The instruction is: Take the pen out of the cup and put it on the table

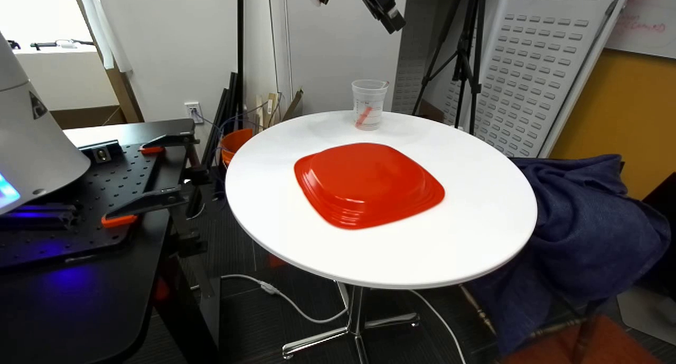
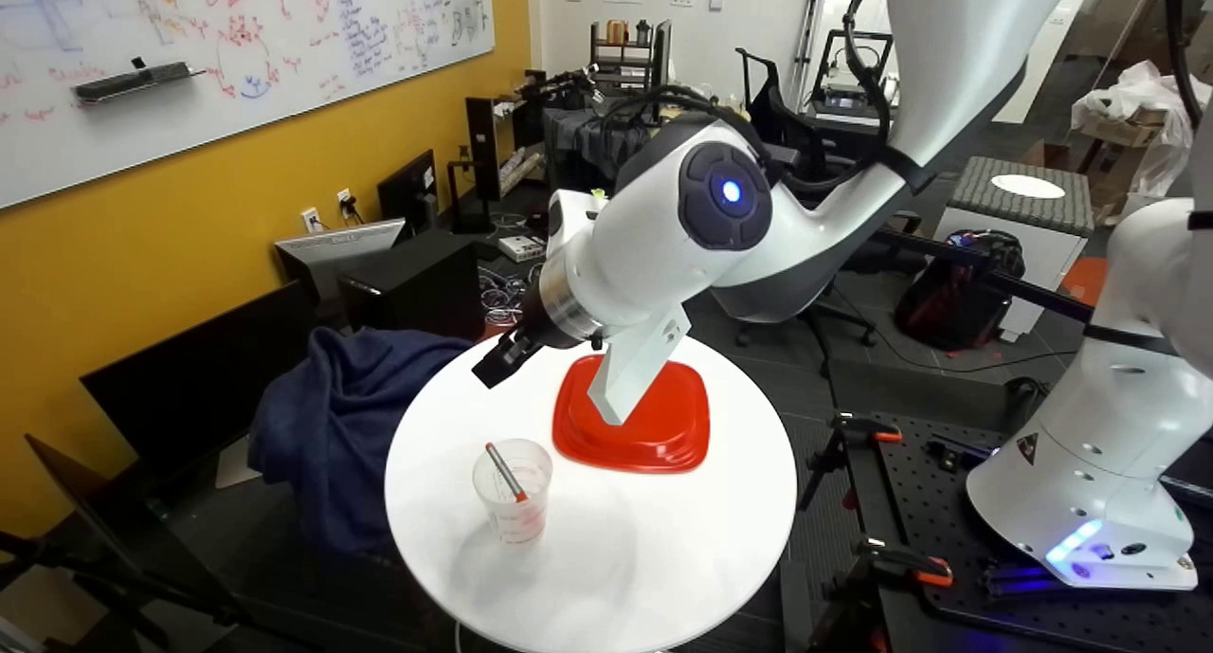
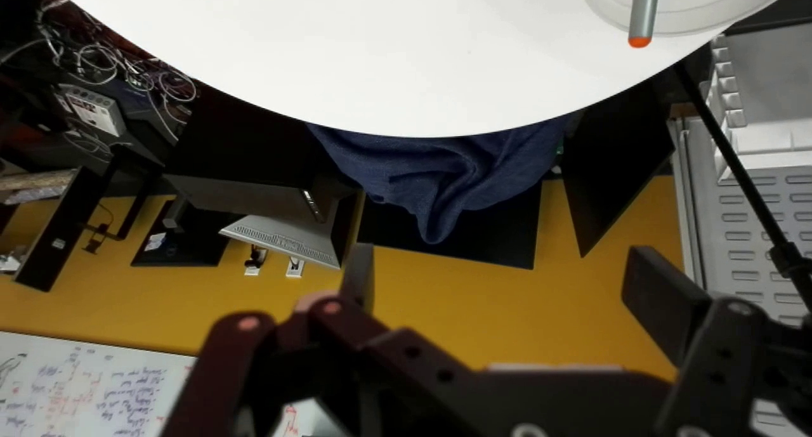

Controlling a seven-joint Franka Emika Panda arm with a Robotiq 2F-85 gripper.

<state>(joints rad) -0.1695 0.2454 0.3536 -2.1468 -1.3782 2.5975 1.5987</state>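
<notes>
The clear plastic cup point(image 1: 376, 95) stands upright near the edge of the round white table point(image 1: 486, 211); it also shows in an exterior view point(image 2: 485, 494). The pen point(image 2: 505, 468), grey with orange-red ends, leans inside the cup, its upper end at the rim. Its orange-red part shows through the wall point(image 1: 364, 117). In the wrist view the pen's end point(image 3: 643, 15) and part of the cup point(image 3: 717, 9) are at the top right. My gripper point(image 3: 501, 262) is open with nothing between its fingers. It is above the table, apart from the cup, and shows in an exterior view point(image 2: 502, 357).
A red square plate point(image 1: 369, 179) lies face down on the table beside the cup. A dark workbench point(image 1: 79, 300) with clamps stands alongside, bearing the robot base. A navy cloth point(image 1: 581, 232) drapes over a chair at the table's edge. A black tripod point(image 1: 465, 63) stands behind.
</notes>
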